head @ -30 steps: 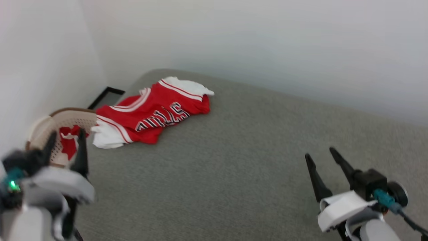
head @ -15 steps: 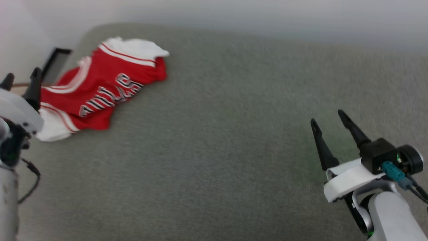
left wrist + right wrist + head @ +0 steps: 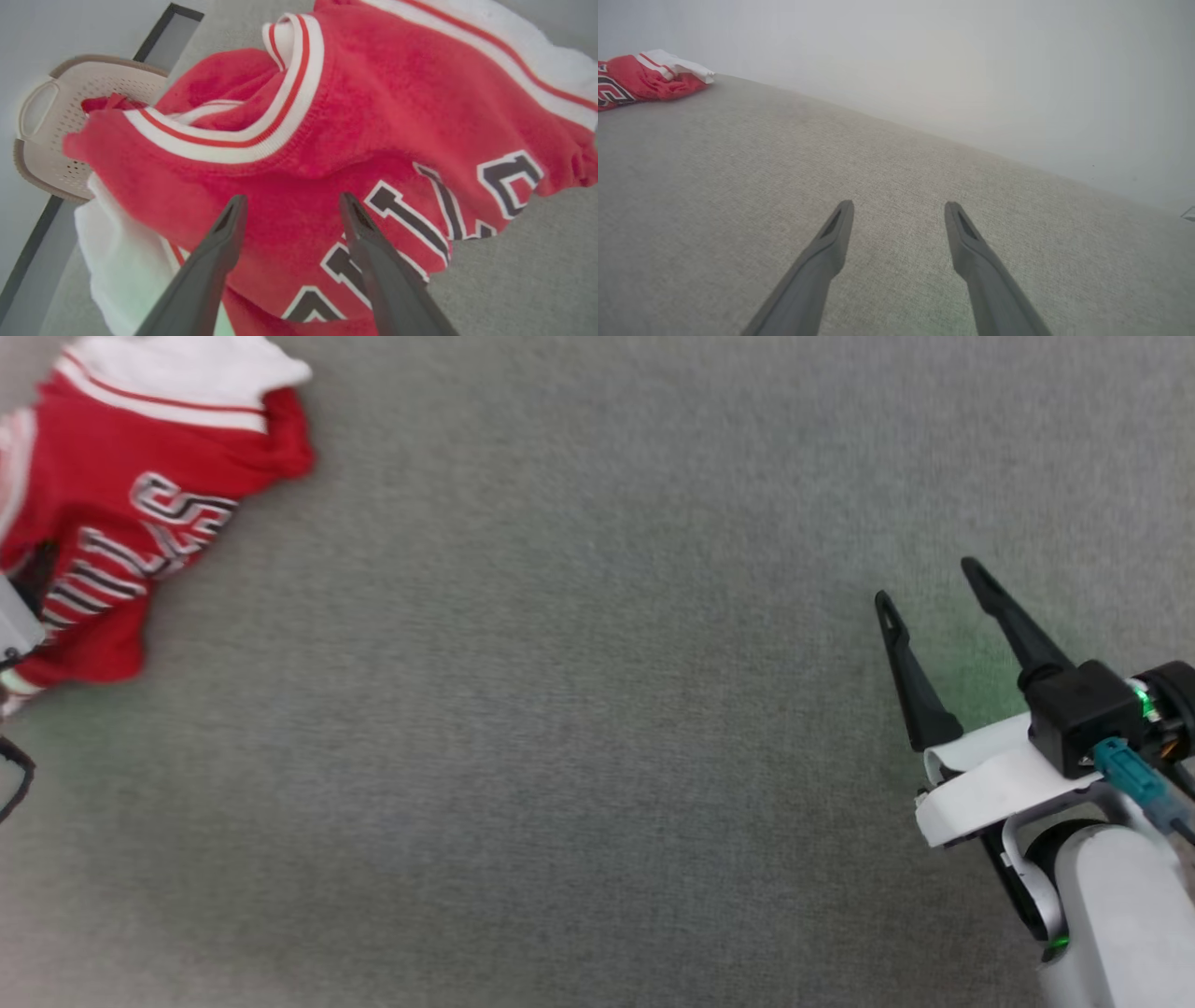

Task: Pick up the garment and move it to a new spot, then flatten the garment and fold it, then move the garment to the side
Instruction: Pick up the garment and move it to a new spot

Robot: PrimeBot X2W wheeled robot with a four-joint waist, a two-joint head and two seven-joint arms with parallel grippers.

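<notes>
The garment (image 3: pixel 140 513), a red jersey with white sleeves, striped trim and black lettering, lies crumpled at the upper left of the grey surface in the head view. In the left wrist view the garment (image 3: pixel 373 112) is close, its striped collar turned up. My left gripper (image 3: pixel 292 203) hovers open just over the red cloth near the lettering, with nothing between its fingers. My right gripper (image 3: pixel 924 581) stands open at the lower right, far from the jersey. In the right wrist view my right gripper (image 3: pixel 899 204) is over bare fabric, and the garment (image 3: pixel 640 79) sits far off at the top left.
A beige perforated basket (image 3: pixel 46 126) with a bit of red cloth (image 3: pixel 100 101) in it stands just beyond the jersey, beside a dark-framed edge (image 3: pixel 154 35) and a pale wall. The grey surface (image 3: pixel 579 709) stretches wide between the two grippers.
The head camera has tilted down and turned, so wall and basket have left its picture. My left gripper has closed in on the jersey. The right gripper stays open.
</notes>
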